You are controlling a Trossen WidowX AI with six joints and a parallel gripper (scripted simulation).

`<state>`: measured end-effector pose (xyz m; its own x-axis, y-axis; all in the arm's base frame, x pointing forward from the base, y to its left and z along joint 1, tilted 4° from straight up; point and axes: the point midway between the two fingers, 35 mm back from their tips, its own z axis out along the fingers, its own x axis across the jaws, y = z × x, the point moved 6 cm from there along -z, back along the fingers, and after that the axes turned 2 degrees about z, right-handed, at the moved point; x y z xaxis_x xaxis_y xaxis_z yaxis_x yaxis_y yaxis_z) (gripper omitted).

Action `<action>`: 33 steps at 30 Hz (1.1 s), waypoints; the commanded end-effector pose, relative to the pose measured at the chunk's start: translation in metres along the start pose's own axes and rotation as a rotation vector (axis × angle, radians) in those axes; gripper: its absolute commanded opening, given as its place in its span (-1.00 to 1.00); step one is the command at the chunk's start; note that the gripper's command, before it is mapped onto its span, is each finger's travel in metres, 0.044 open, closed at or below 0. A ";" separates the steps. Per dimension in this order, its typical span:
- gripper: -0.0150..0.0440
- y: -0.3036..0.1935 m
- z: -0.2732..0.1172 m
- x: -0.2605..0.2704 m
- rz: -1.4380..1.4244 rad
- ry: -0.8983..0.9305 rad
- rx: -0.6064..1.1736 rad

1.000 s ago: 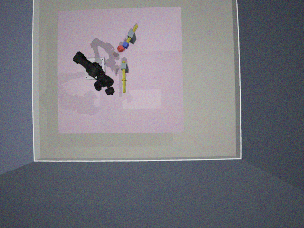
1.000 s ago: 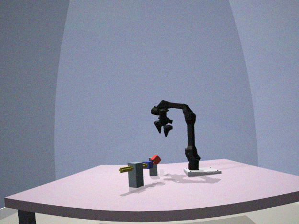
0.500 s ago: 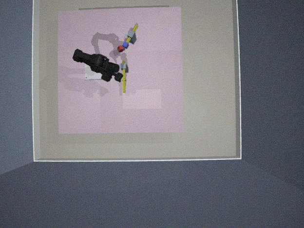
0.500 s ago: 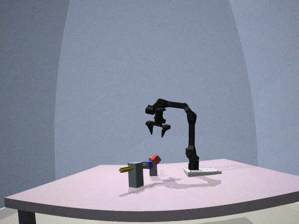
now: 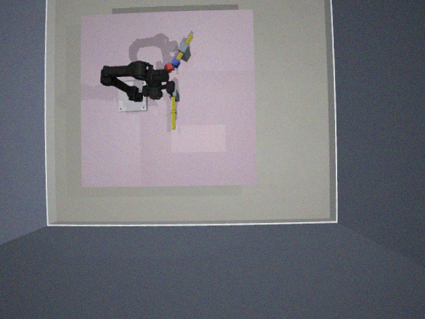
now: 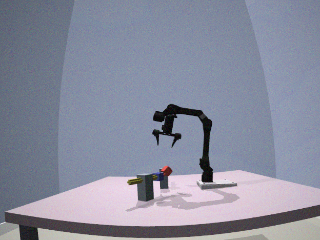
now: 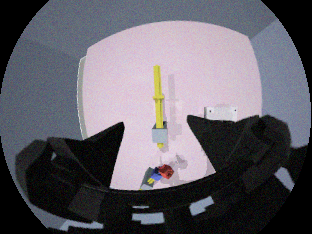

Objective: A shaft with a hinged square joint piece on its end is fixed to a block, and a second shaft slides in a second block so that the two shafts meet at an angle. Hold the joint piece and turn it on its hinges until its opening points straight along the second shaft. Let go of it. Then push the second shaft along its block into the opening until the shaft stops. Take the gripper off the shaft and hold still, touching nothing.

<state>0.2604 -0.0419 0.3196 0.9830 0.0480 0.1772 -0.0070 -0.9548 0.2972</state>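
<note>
The first yellow shaft [image 5: 189,38] [image 6: 135,181] passes through a grey block [image 5: 184,47] [image 6: 145,187]. On its end sits a blue hinge part [image 5: 176,63] [image 6: 158,176] with the red joint piece [image 5: 168,67] [image 6: 166,170] [image 7: 165,171], which is tilted up and turned off the shaft's line. Its opening cannot be made out. The second yellow shaft [image 5: 173,120] [image 7: 157,82] lies through its own block [image 6: 163,182] [image 7: 159,135]; a short end sticks out toward the red piece, with a gap between. My gripper [image 6: 165,146] [image 7: 156,121] is open and empty, high above the blocks, fingers pointing down.
The arm's white base plate [image 5: 133,105] [image 6: 217,183] [image 7: 221,113] stands on the pink table [image 5: 206,164] [image 6: 85,203], on the left in the top view. The arm reaches over the second block and partly hides it there. The second shaft has a small collar around its middle.
</note>
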 end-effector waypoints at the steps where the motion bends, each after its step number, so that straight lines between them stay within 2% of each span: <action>1: 1.00 -0.019 -0.002 -0.002 -0.129 0.004 0.022; 16: 1.00 -0.092 -0.016 -0.020 -0.638 0.057 0.086; 33: 1.00 -0.159 -0.030 -0.063 -1.217 0.126 0.132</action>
<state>0.2027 0.1073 0.2934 0.3983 0.9165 -0.0382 0.8912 -0.3768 0.2524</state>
